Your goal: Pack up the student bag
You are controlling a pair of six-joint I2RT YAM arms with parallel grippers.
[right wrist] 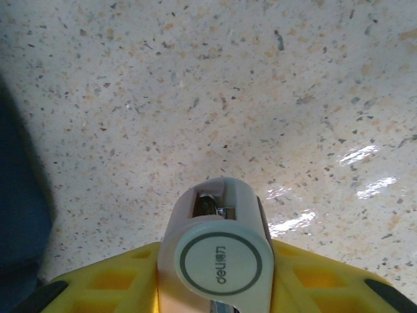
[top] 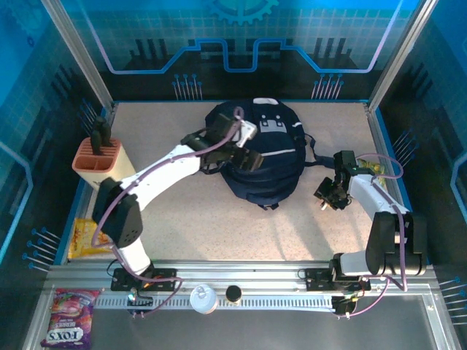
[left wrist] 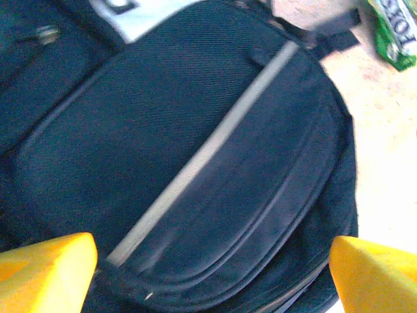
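The student bag (top: 271, 157), dark navy with thin white stripes and a grey-white patch near its top, lies at the back middle of the table. My left gripper (top: 243, 152) hovers over the bag's left half, open; in the left wrist view its yellow fingertips (left wrist: 45, 274) stand wide apart above the bag's (left wrist: 195, 163) front pocket, with nothing between them. My right gripper (top: 328, 195) is to the right of the bag, above bare table. It is shut on a small white round-faced "deli" gadget (right wrist: 221, 254) with a metal part in its slot.
A peach pen holder (top: 98, 157) with dark items stands at the far left. A yellow packet (top: 86, 237) lies at the left edge and a green packet (left wrist: 394, 32) right of the bag. A FOX'S bag (top: 69, 317), white disc (top: 203, 297) and black cap (top: 233, 293) sit on the front rail.
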